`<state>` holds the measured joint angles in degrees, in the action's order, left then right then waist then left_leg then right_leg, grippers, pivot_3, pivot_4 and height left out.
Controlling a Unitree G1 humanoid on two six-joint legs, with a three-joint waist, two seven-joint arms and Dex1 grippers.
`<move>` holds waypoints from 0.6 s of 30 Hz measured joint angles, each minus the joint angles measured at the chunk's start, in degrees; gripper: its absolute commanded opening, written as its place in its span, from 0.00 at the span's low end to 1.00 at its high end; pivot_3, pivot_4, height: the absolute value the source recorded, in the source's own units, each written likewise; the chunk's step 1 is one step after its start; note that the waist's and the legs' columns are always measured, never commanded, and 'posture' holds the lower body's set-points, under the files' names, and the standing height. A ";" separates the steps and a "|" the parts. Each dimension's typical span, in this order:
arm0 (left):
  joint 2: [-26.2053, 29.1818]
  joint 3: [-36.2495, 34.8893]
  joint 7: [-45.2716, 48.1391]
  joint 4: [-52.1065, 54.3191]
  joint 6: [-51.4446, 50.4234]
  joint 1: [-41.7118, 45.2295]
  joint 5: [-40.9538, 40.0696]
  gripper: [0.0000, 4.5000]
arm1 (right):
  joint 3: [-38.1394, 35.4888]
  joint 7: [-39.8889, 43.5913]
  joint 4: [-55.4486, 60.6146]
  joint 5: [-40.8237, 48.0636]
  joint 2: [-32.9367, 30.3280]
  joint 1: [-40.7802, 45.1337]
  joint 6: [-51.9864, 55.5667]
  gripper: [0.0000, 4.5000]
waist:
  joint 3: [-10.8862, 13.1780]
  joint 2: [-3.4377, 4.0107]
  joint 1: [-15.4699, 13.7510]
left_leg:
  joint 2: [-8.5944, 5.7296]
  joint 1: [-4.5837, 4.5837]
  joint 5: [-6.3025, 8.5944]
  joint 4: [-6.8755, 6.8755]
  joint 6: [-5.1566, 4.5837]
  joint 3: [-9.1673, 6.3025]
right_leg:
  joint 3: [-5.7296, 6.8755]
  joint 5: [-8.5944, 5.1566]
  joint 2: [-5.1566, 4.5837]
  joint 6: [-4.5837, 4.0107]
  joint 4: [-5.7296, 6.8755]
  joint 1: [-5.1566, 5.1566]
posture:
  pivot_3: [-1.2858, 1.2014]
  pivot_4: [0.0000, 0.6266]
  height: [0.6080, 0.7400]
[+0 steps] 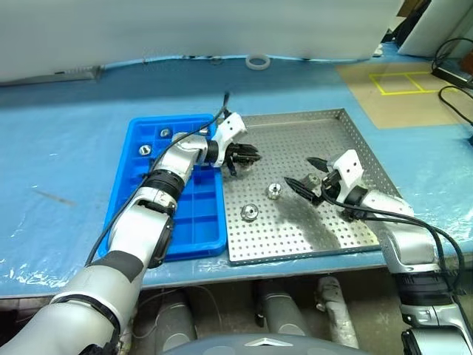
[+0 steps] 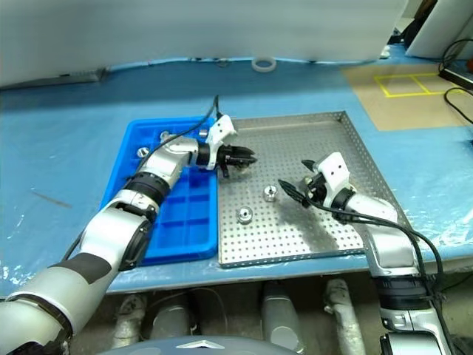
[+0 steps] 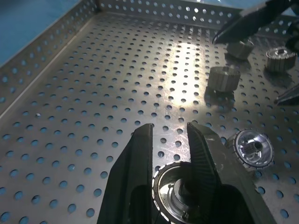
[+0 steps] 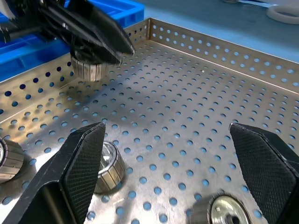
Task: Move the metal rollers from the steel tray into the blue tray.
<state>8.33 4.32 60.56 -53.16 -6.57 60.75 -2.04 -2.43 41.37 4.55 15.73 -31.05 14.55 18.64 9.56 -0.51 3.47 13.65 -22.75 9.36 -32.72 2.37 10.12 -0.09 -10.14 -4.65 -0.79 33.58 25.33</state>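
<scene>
Both head views look forward and down from above onto the steel tray and blue tray. Each wrist view sits close behind its own hand, low over the perforated floor. The right wrist view faces the left hand; the left wrist view faces the right hand.

Shiny steel beside glossy blue plastic

The steel tray is bright perforated sheet metal, faintly scratched; the rollers on it are polished silver with ribbed sides. Just left of it, the blue tray is smooth glossy plastic. Both lie on a wrinkled, slightly shiny blue sheet
</scene>
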 measured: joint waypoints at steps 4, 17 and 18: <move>0.57 -4.42 -4.44 9.98 -1.96 -4.57 -4.48 0.17 | 2.06 2.39 -3.34 0.00 1.17 3.27 -1.22 1.00 | 0.00 0.00 -1.08 | 0.01 0.04 0.00 -0.02 0.01 0.01 | -0.01 0.01 0.00 -0.01 0.05 -0.01 | 0.43 0.24 1.00; -1.56 -11.29 -34.88 51.73 -2.09 -31.87 -5.07 0.17 | 8.33 16.10 -21.61 0.96 9.72 21.15 -5.71 1.00 | 0.05 0.07 -6.29 | 0.14 -0.02 -0.04 0.03 0.09 0.00 | 0.24 0.01 -0.17 -0.05 0.12 0.01 | 0.55 0.24 1.00; -2.15 -11.50 -38.25 53.01 -2.18 -33.61 -3.83 0.17 | 8.94 16.80 -22.68 0.77 10.26 21.55 -6.09 1.00 | 0.07 0.08 -6.75 | 0.14 -0.08 -0.05 0.03 0.10 0.00 | 0.30 0.01 -0.22 -0.04 0.12 0.03 | 0.55 0.24 1.00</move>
<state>6.18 -7.17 22.30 -0.15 -8.75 27.14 -5.87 6.51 58.18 -18.14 16.50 -20.79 36.10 12.56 9.63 -0.43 -3.27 13.79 -22.83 9.31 -32.69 2.47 10.12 0.20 -10.13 -4.87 -0.84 33.70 25.36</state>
